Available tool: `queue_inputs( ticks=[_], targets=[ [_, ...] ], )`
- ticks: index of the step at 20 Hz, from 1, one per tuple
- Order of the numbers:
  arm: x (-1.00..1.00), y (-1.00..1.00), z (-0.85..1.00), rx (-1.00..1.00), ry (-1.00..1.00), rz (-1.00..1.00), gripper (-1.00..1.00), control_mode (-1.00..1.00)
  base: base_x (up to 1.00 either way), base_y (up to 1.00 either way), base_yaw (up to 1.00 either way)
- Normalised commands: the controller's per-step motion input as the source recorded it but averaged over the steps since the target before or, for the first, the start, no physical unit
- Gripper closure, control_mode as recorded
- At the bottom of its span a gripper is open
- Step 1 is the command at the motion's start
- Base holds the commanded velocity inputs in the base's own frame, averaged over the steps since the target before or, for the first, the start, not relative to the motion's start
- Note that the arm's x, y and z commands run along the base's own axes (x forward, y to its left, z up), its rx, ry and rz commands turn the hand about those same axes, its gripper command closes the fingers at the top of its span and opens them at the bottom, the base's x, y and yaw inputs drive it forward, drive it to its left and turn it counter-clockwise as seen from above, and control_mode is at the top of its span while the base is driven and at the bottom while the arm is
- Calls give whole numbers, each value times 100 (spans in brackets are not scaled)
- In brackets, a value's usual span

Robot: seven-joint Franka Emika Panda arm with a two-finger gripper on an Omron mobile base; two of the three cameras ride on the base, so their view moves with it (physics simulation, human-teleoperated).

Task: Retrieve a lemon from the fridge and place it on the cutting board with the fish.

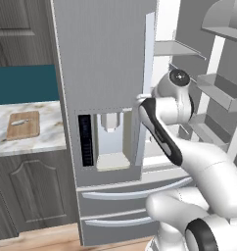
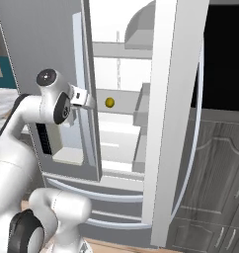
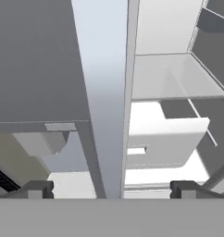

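The right door of the fridge (image 2: 176,123) stands swung open, while its left door (image 1: 103,73) is shut. The lemon (image 2: 109,102) sits on a white shelf (image 2: 119,96) inside, well back from the opening. The gripper (image 2: 90,101) hovers at the edge of the shut left door, jaws spread wide with nothing between them; in the hand view the tips straddle that door's edge and handle (image 3: 125,92).

The main risk, as I judge it, is the hand catching the left door's edge or handle on the way in, because it is lined up with the door and not with the gap. A fast reach could also nudge the round lemon so it rolls away along the shelf.

Off to the left, the cutting board (image 1: 23,125) lies on the marble bench (image 1: 47,137) with the fish (image 1: 20,122) on it, well apart from the fridge. The open door's bins (image 1: 221,93) crowd the right side.
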Motion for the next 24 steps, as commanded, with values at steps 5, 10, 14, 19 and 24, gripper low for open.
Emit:
queue_inputs(
  ticks=[5,10,14,19,24],
  targets=[
    [43,4,1,-2,-2,0,-100,-100,0,0,0],
    [29,0,0,-2,-13,0,-100,-100,0,0,0],
    [23,0,0,0,-13,0,-100,-100,0,0,0],
    [38,-4,0,0,-2,0,-100,-100,0,0,0],
    [41,-1,0,0,0,0,-100,-100,0,0,0]
  ],
)
